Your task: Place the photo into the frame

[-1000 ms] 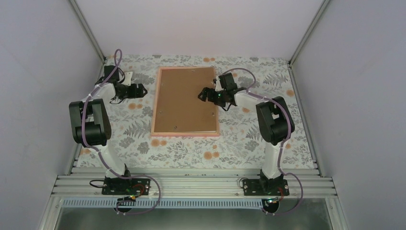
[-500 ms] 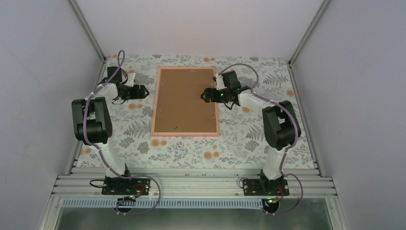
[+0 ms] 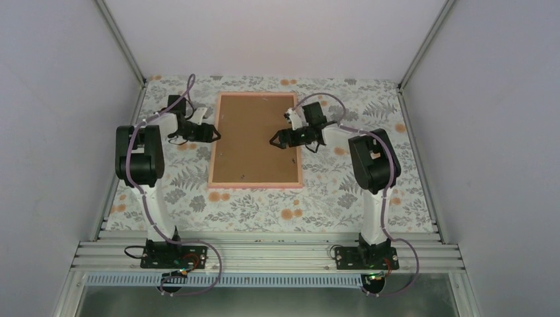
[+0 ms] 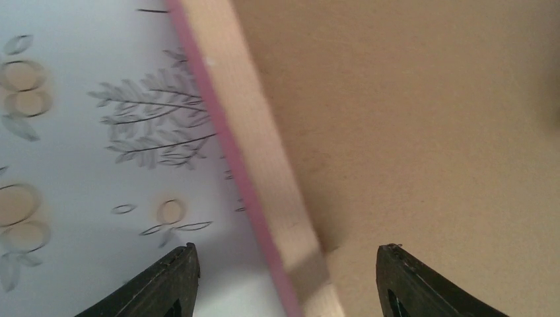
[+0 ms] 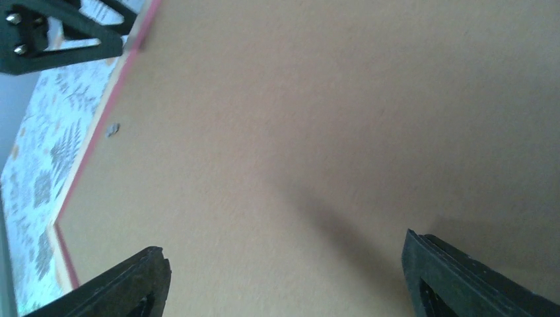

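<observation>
The pink frame (image 3: 212, 162) lies flat in the middle of the table, with a brown backing board (image 3: 254, 142) filling it. The photo is out of view. My left gripper (image 3: 215, 134) is open at the frame's left rim. In the left wrist view its jaws (image 4: 287, 254) straddle the pink rim (image 4: 231, 152), one finger over the cloth and one over the board (image 4: 429, 132). My right gripper (image 3: 274, 140) hangs open over the board's right half. The right wrist view shows only bare board (image 5: 297, 132) between its fingers (image 5: 284, 257), and the frame's pink edge (image 5: 99, 135).
A floral cloth (image 3: 178, 191) covers the table around the frame. Grey enclosure walls (image 3: 59, 132) stand close on the left, right and back. An aluminium rail (image 3: 264, 254) with both arm bases runs along the near edge.
The left arm has swung right, bringing its gripper from the cloth to the frame's left rim, with its jaws somewhat narrower. The right gripper has shifted slightly left over the board.
</observation>
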### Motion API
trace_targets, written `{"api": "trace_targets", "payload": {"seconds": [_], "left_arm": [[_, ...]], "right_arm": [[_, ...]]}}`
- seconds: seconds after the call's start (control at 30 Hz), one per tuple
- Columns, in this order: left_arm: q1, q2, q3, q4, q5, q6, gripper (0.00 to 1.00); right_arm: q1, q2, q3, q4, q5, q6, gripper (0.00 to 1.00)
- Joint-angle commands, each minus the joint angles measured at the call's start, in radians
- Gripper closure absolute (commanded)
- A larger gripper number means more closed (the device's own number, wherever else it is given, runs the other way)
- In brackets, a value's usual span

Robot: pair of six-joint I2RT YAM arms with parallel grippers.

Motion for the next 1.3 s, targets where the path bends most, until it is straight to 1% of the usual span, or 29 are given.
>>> {"api": "trace_targets", "payload": {"seconds": [0.0, 0.07, 0.13, 0.27, 0.37, 0.47, 0.53, 0.6, 0.63, 0.7, 0.77, 0.87, 0.97, 1.1, 1.2, 1.27], "left_arm": [[-0.044, 0.01, 0.006, -0.047, -0.003, 0.092, 0.33], [-0.06, 0.0, -0.009, -0.055, -0.011, 0.106, 0.33], [-0.069, -0.012, -0.031, -0.062, -0.001, 0.11, 0.33], [-0.08, -0.035, -0.077, -0.061, 0.01, 0.118, 0.37], [-0.079, -0.042, -0.076, -0.073, 0.013, 0.127, 0.39], [-0.081, -0.079, -0.081, -0.076, 0.012, 0.168, 0.39], [-0.08, -0.117, -0.098, -0.074, 0.009, 0.212, 0.38], [-0.08, -0.156, -0.126, -0.073, -0.007, 0.261, 0.37], [-0.08, -0.177, -0.137, -0.075, -0.015, 0.283, 0.37], [-0.08, -0.235, -0.169, -0.068, -0.012, 0.338, 0.37], [-0.085, -0.31, -0.216, -0.053, 0.019, 0.414, 0.37], [-0.112, -0.421, -0.289, -0.059, 0.078, 0.568, 0.37], [-0.17, -0.474, -0.353, -0.115, 0.113, 0.758, 0.37], [-0.258, -0.529, -0.448, -0.108, 0.089, 0.892, 0.37], [-0.331, -0.542, -0.499, -0.067, 0.034, 0.938, 0.36], [-0.366, -0.539, -0.521, -0.024, -0.004, 0.946, 0.34]], "right_arm": [[-0.005, -0.018, -0.193, -0.053, -0.07, 0.008, 0.11], [-0.004, -0.065, -0.252, -0.038, -0.064, 0.007, 0.1], [-0.005, -0.097, -0.275, -0.049, -0.073, -0.003, 0.1], [-0.004, -0.164, -0.353, -0.029, -0.115, -0.001, 0.1], [0.001, -0.199, -0.381, -0.029, -0.146, -0.022, 0.11], [0.008, -0.226, -0.342, -0.058, -0.16, -0.071, 0.13], [0.013, -0.234, -0.281, -0.078, -0.139, -0.115, 0.15], [0.019, -0.228, -0.21, -0.115, -0.156, -0.166, 0.16], [0.026, -0.219, -0.175, -0.143, -0.174, -0.203, 0.19], [0.048, -0.203, -0.125, -0.189, -0.21, -0.282, 0.28], [0.072, -0.188, -0.1, -0.225, -0.242, -0.34, 0.34], [0.099, -0.155, -0.078, -0.237, -0.277, -0.354, 0.46], [0.126, -0.099, -0.042, -0.246, -0.313, -0.346, 0.56], [0.159, -0.04, -0.016, -0.255, -0.32, -0.34, 0.66], [0.167, -0.012, -0.056, -0.24, -0.33, -0.295, 0.7], [0.167, 0.0, -0.091, -0.228, -0.319, -0.292, 0.72]]}}
